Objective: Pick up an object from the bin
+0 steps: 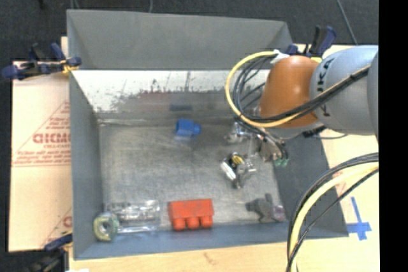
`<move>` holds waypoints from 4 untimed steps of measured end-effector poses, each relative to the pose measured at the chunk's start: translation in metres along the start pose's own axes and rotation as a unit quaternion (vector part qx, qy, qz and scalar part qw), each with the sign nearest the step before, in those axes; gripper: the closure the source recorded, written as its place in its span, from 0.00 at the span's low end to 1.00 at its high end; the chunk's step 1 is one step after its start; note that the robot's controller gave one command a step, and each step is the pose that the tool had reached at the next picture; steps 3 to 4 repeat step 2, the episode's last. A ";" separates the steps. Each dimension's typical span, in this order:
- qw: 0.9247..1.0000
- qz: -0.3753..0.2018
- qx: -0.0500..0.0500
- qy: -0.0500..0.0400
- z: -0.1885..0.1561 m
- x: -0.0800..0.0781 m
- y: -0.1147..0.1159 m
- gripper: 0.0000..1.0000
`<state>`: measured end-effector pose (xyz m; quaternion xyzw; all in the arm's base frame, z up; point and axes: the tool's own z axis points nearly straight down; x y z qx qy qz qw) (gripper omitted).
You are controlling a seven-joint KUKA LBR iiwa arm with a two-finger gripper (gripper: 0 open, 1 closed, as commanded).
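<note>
Camera view: hand at a small silvery-yellow piece right of middle; grip unclear

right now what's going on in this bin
A robot arm reaches into the grey bin from the right. Its end effector is over the floor in the right half, between a blue block and a dark grey piece at the front right. The blue block lies near the back, a red block and a clear plastic piece along the front. Whether anything is grasped cannot be told.
</note>
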<state>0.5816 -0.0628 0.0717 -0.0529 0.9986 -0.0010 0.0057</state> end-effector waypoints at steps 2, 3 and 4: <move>0.994 -0.112 0.001 -0.001 -0.153 -0.042 -0.027 1.00; 0.994 -0.112 0.001 -0.001 -0.153 -0.042 -0.027 1.00; 0.994 -0.112 0.001 -0.001 -0.153 -0.042 -0.027 1.00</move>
